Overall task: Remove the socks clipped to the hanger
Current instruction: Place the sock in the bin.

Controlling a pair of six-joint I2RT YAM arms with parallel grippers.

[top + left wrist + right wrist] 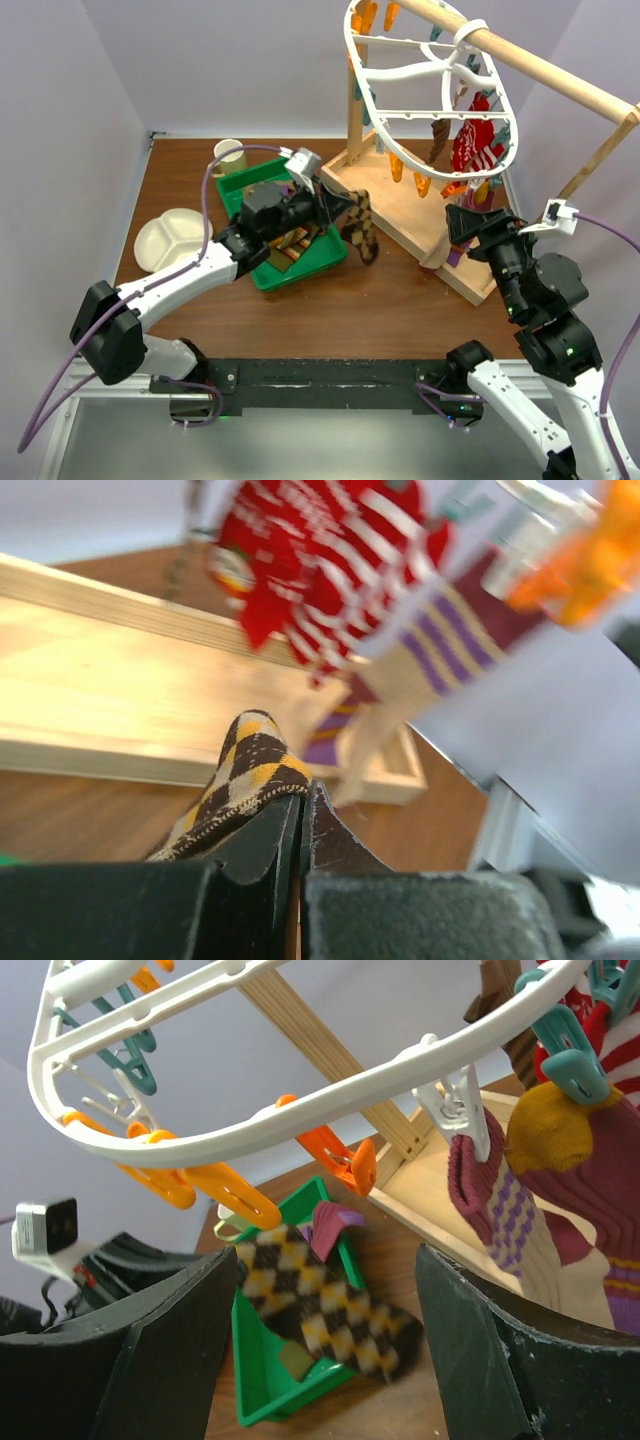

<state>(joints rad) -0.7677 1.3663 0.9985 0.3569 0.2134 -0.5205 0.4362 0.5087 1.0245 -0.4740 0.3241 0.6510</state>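
The white oval hanger (430, 75) hangs from the wooden rail, with orange clips (340, 1155) and teal clips along its rim. Still clipped to it are a red striped sock (470, 145), a brown sock (438, 140) and a maroon-and-tan sock with purple stripes (500, 1210). My left gripper (335, 205) is shut on a brown-and-yellow argyle sock (362, 228), which dangles over the right edge of the green tray. In the left wrist view the argyle sock (245, 770) drapes off the closed jaws (300, 795). My right gripper (328, 1260) stands open and empty under the hanger's lower end, beside the maroon sock.
A green tray (300, 278) with other socks in it sits at the table's centre left. Left of it lie a white divided plate (170, 240) and a pale cup (228, 155). The wooden stand's base (420, 215) and slanted rail (540, 65) fill the right side.
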